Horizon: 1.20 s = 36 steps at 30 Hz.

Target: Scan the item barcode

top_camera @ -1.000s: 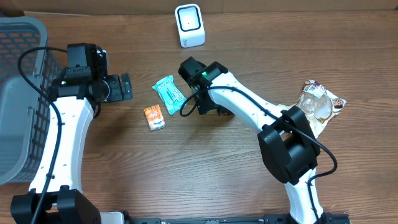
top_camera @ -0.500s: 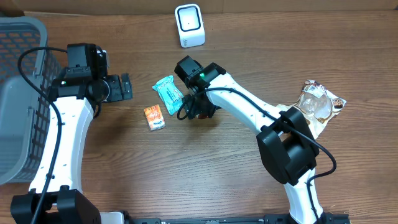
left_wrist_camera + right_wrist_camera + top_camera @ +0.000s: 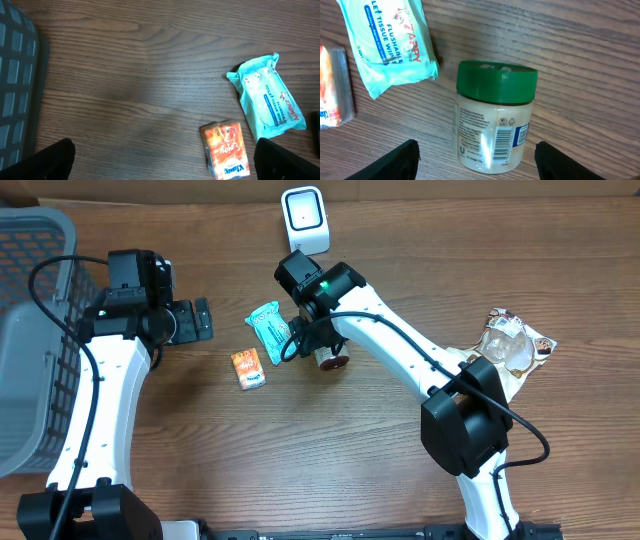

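Note:
A pale jar with a green lid (image 3: 492, 135) lies on its side on the wooden table, with its barcode label facing up. My right gripper (image 3: 476, 149) straddles it, open, with a gap between each finger and the jar. From above, the jar's end (image 3: 333, 361) pokes out beside that gripper (image 3: 316, 346). The white scanner (image 3: 304, 220) stands at the back of the table. My left gripper (image 3: 165, 160) hangs open over bare wood, also visible from above (image 3: 196, 320).
A teal wipes pack (image 3: 270, 330) (image 3: 390, 40) (image 3: 267, 97) and an orange tissue pack (image 3: 248, 368) (image 3: 226, 150) lie just left of the jar. A grey basket (image 3: 30, 330) fills the left edge. A crumpled snack bag (image 3: 512, 350) lies far right.
My right gripper has shifted left and toward the back, so the jar's end now shows beside it. Its jaws have narrowed a little. The left arm has stayed still.

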Motion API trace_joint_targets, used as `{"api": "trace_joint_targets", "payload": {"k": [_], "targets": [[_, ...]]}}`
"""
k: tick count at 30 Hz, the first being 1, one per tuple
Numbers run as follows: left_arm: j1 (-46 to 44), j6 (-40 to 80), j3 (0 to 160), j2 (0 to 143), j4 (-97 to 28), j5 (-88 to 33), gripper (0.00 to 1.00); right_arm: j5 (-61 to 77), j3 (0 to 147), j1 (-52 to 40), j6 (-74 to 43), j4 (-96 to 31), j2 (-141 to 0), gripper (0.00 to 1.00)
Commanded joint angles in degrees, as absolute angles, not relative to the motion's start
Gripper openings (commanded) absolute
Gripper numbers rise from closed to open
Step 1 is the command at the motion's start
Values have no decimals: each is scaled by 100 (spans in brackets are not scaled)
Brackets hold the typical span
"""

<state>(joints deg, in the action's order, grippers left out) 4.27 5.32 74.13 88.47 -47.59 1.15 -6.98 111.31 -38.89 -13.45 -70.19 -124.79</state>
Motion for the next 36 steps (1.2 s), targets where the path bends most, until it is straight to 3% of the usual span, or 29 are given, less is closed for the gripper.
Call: {"api": "trace_joint_targets", "payload": {"k": [1, 9, 14, 36], "targets": [[449, 362, 7404, 8886, -4759, 169, 99, -600, 11187, -3944, -1347, -7022, -12420, 73], [449, 362, 7404, 8886, -4762, 169, 99, -156, 11183, -4209, -1328, -6982, -12420, 63], [449, 362, 7404, 8886, -4762, 169, 100, -178, 11039, -4344, -1302, -6751, -12422, 52], [449, 362, 7404, 8886, -4762, 169, 100, -738, 10575, -3944, -1350, -6381, -12422, 51]]}}
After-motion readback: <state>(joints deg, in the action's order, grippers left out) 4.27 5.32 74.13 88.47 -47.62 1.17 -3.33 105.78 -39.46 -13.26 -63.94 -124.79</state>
